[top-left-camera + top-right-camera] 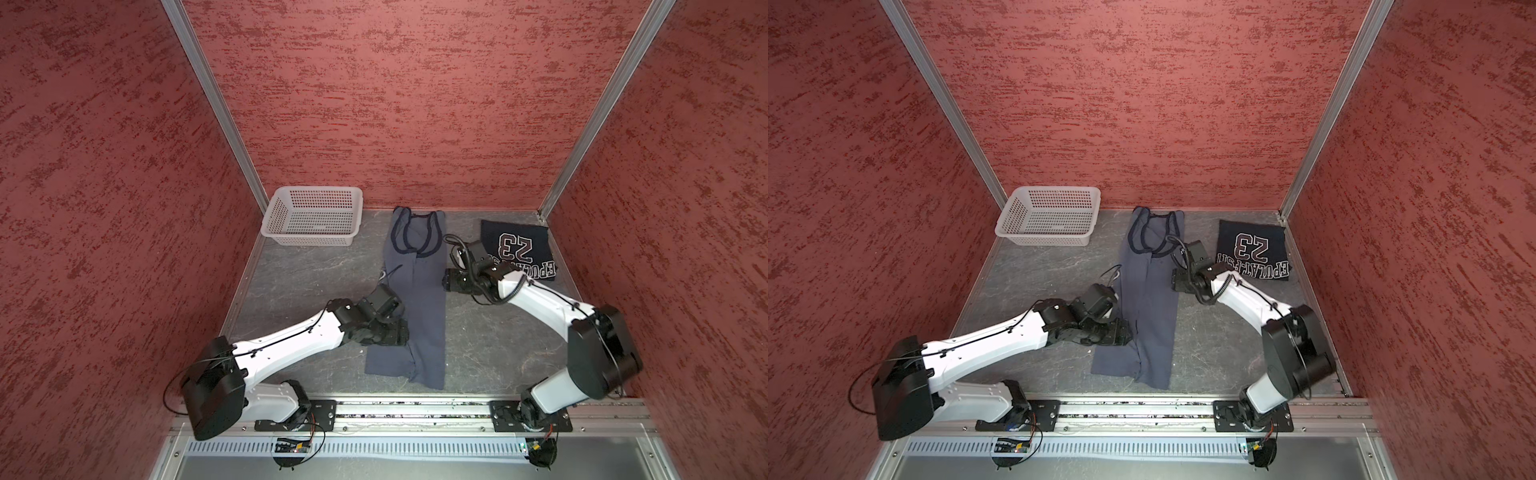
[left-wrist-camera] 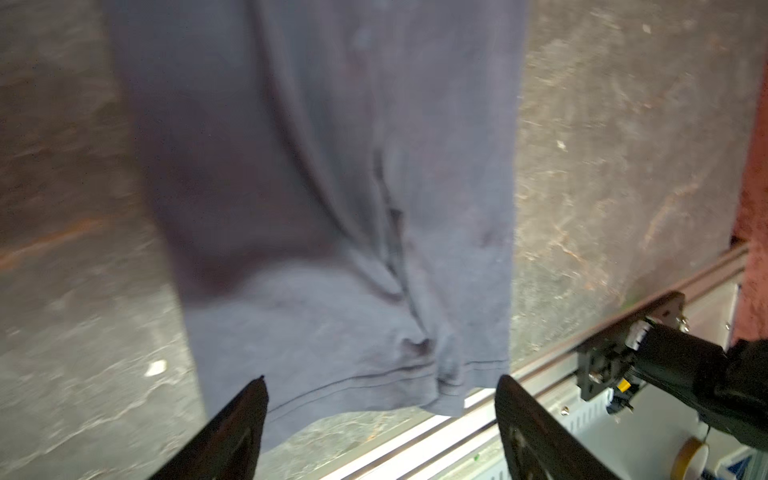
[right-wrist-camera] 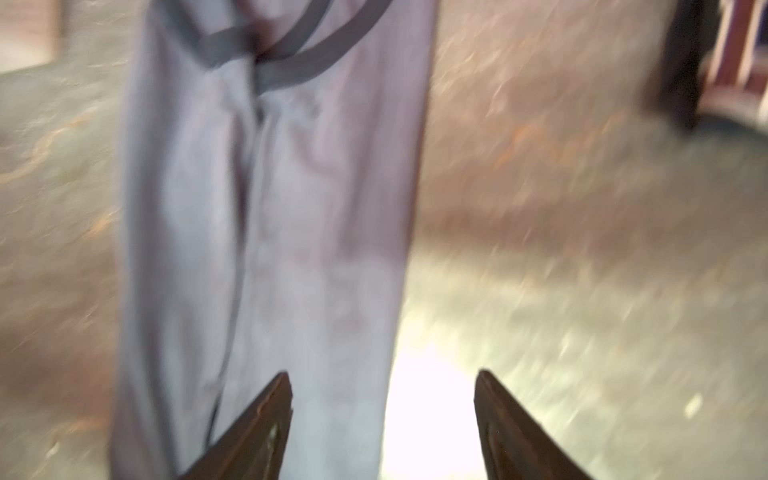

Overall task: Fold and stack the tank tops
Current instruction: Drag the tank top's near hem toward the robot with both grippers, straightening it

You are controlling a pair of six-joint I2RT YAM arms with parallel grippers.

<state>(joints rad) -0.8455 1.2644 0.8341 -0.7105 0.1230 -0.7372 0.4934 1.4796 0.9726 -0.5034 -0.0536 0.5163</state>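
- Top views both show the tabletop (image 1: 316,282) with the slate grey-blue tank top (image 1: 419,307) lying on it as a long narrow strip through the middle. Its straps are at 12 o'clock and its hem at 6 o'clock.
- Folded at 2 o'clock sits the navy tank top (image 1: 519,245) with its "23" print, apart from the strip. I judge it the base of the stack.
- At the strip's 9 o'clock edge, towards the hem, the left end effector (image 2: 381,380) hangs released, with nothing between its jaws.
- At the 3 o'clock edge, below the straps, the right end effector (image 3: 382,374) is likewise released, though its wrist view is blurred.
- A crosswise fold looks due next. Pinch every layer at the hem corners, lift both sides evenly, and lay the hem onto the straps so the bunched seam near 6 o'clock flattens.
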